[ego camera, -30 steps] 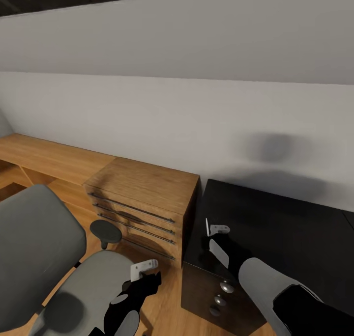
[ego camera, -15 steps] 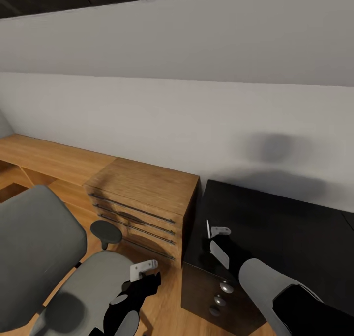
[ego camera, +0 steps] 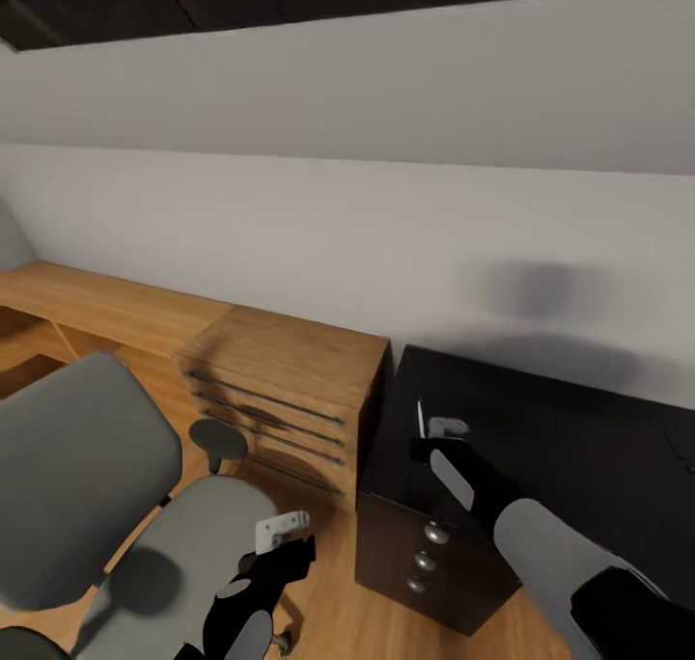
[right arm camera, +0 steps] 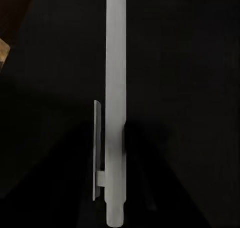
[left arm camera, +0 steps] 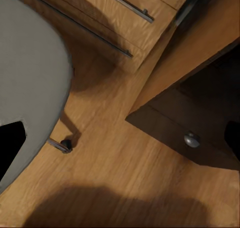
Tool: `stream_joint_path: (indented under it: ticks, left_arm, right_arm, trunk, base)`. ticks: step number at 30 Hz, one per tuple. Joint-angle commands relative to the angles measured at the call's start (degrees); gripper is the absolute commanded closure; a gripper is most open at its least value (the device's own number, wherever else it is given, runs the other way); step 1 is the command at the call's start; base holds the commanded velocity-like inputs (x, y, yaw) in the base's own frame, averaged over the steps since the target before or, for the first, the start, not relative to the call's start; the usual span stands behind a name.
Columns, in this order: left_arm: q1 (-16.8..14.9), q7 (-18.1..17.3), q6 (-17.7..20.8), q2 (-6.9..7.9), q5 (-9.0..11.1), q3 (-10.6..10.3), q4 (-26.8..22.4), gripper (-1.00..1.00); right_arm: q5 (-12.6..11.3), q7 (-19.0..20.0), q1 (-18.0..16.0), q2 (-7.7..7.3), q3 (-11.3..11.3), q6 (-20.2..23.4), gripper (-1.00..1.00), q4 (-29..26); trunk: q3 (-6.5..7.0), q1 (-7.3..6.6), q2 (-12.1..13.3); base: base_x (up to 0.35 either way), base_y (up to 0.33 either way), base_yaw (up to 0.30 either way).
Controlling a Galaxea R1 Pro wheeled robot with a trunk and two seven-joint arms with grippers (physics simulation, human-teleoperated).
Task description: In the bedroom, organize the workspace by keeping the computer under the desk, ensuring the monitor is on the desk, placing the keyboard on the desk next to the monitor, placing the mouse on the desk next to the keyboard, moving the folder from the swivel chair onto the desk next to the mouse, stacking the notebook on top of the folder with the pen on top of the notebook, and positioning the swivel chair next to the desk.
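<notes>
The L gripper [ego camera: 280,535] is seen nearest, over the floor beside the swivel chair [ego camera: 87,467] seat; whether its fingers are apart can't be told. The R gripper [ego camera: 436,430] is clamped on the white pen [ego camera: 421,415], held roughly level over the black desk [ego camera: 579,438] top, above the 3-drawer unit [ego camera: 425,559]. A wooden dresser [ego camera: 280,390] is set beside the desk, w/ the white wall [ego camera: 386,226] behind.
</notes>
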Motion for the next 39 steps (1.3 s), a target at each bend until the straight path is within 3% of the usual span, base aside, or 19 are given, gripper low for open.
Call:
stream_joint_path:
  ticks: [1,4,5,10,11,14,17,23,29,39]
  left_arm:
    - [-0.1,0.5,0.1,0.03,0.4,-0.1,-0.1,-1.0]
    - [-0.1,0.5,0.1,0.03,0.4,-0.1,-0.1,-1.0]
    - [-0.1,0.5,0.1,0.03,0.4,0.0,-0.1,-1.0]
    - [-0.1,0.5,0.1,0.03,0.3,0.0,-0.1,-1.0]
    - [-0.1,0.5,0.1,0.03,0.3,0.0,0.0,-1.0]
    - [-0.1,0.5,0.1,0.03,0.3,0.0,0.0,-1.0]
    - [-0.1,0.5,0.1,0.03,0.3,0.0,-0.1,-1.0]
    - [-0.1,0.5,0.1,0.03,0.3,0.0,0.0,-1.0]
    - [-0.1,0.5,0.1,-0.04,0.3,-0.1,0.8,-1.0]
    - [-0.1,0.6,0.1,-0.05,0.3,-0.1,1.7,-1.0]
  right_arm:
    - [-1.1,-0.6,0.3,-0.78,0.4,0.5,1.0,-2.3]
    - [-3.0,-1.5,2.3,-3.14,0.4,2.0,1.0,-9.0]
    - [-5.4,-3.6,5.5,-5.71,0.4,3.5,1.0,-16.5]
    - [-10.3,-9.1,10.3,-9.56,0.3,4.7,1.0,-29.0]
    - [-12.4,-11.8,11.5,-10.82,0.3,4.9,1.0,-33.2]
    - [-15.2,-15.6,12.9,-12.36,0.4,5.1,1.0,-38.5]
    - [-18.5,-22.3,15.1,-13.86,0.5,5.2,1.0,-47.4]
    - [-19.2,-25.2,16.6,-14.16,0.5,5.0,1.0,-51.2]
    - [-19.4,-25.8,17.0,-14.24,0.4,4.9,1.0,-51.4]
    - [-19.7,-25.9,17.2,-14.62,-0.7,4.6,1.0,-51.3]
  trunk:
    - [0.11,-0.25,0.4]
    - [0.64,-0.9,1.6]
    - [0.82,-1.12,2.0]
    - [1.72,-2.22,4.0]
    - [1.9,-2.44,4.4]
    - [2.44,-3.1,5.6]
    - [2.98,-3.76,6.8]
    - [4.05,-5.08,9.2]
    - [5.2,-6.4,11.6]
    - [5.59,-6.4,11.6]
  base:
    - [-0.322,0.0,0.0]
    - [-0.327,0.0,0.0]
    - [-0.332,0.0,0.0]
    - [-0.334,0.0,0.0]
    - [-0.335,0.0,0.0]
    - [-0.31,0.0,0.0]
    - [-0.121,0.0,0.0]
    - [-0.026,0.0,0.0]
    - [-0.002,0.0,-0.066]
    - [0.0,0.0,-0.262]
